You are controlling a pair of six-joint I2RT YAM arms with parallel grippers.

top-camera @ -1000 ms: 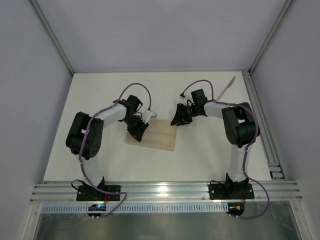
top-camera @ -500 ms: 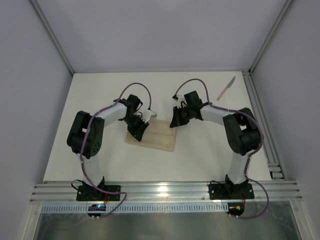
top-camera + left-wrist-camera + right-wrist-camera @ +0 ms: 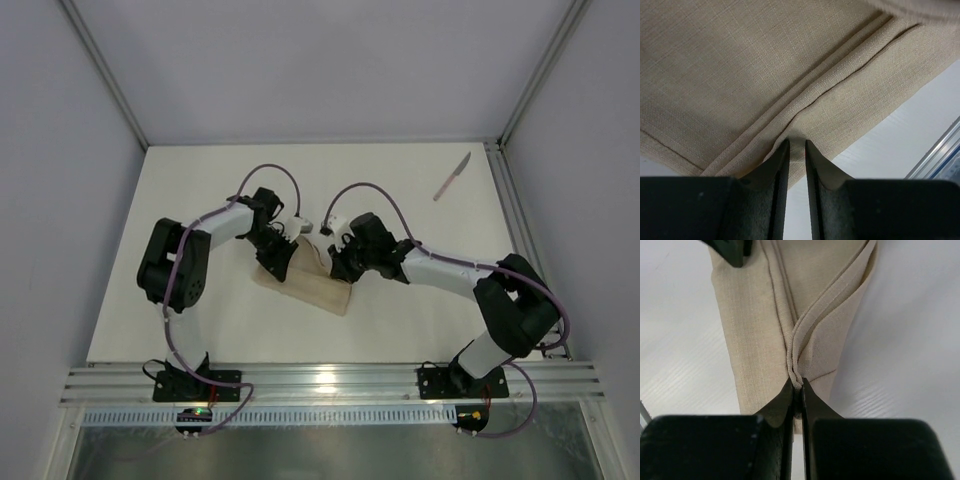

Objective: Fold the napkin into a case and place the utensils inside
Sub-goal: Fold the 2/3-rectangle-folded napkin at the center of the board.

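The right gripper [image 3: 796, 386] has its two black fingers pressed together on the napkin [image 3: 752, 330], pinching a bundle of stacked hemmed edges at the very tips. From the pinch the beige cloth runs up the view as a long folded strip. Thin layers fan out towards the upper right, and a stitched seam climbs towards the top. White table [image 3: 910, 340] shows on both sides. At the top left a black part [image 3: 732, 251] sits over the cloth's edge — contact cannot be judged.
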